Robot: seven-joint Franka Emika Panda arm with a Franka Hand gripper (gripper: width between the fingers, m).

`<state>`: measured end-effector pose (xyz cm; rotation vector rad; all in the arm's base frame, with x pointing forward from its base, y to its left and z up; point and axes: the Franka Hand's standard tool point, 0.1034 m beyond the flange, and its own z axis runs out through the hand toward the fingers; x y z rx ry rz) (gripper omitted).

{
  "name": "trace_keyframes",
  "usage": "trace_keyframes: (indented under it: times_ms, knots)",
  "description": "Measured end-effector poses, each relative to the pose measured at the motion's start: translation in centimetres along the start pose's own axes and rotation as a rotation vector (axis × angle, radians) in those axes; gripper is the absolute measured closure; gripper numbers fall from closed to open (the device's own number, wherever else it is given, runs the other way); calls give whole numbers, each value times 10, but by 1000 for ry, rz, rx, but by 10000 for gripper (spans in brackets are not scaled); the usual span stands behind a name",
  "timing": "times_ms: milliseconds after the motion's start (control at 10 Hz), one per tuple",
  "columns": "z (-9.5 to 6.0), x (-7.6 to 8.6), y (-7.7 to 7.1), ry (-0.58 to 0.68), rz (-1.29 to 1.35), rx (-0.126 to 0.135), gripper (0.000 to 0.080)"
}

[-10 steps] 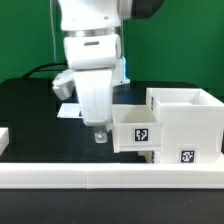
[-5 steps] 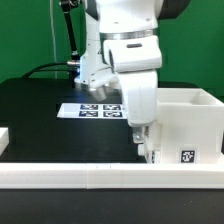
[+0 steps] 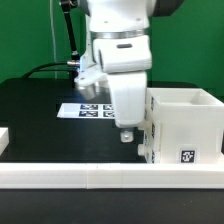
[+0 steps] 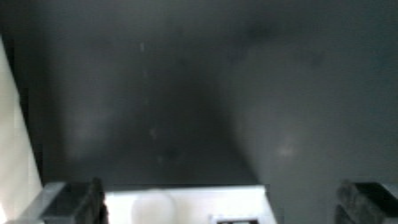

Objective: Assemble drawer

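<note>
The large white case (image 3: 186,122) with black-and-white tags stands at the exterior view's right. A small white tray (image 3: 149,152) shows only as a sliver at the case's left side, mostly hidden inside the case. My gripper (image 3: 127,136) hangs just left of the case, its tips close above the table. In the wrist view my gripper (image 4: 222,205) is open, its dark fingers (image 4: 79,203) far apart. A white tagged part (image 4: 178,203) lies between and below them, untouched. I cannot tell whether it is the tray.
The marker board (image 3: 88,109) lies on the black table behind the gripper. A long low white rail (image 3: 100,178) runs along the front edge. A white piece (image 3: 3,138) sits at the exterior view's left edge. A black cable hangs behind the arm.
My gripper swung from left of the tray to the case, then drew back a little left. The tray, which stuck out of the case's left side, now sits mostly hidden inside it.
</note>
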<state>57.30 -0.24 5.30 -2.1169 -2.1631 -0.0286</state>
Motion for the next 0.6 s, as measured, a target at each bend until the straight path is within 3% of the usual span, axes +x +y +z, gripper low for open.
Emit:
trace_keyframes:
  times_ms: [200,300,400,500,600]
  knots:
    - [-8,-21,-1,-20,-28,9,150]
    - [-13,-32,-4,-38,-9,-21,150]
    - [-19,-36,-13,-49,39,-72,150]
    - [-19,-37,-26,-55,44,-79,150]
    - [-18,-37,-26,-54,44,-73,150]
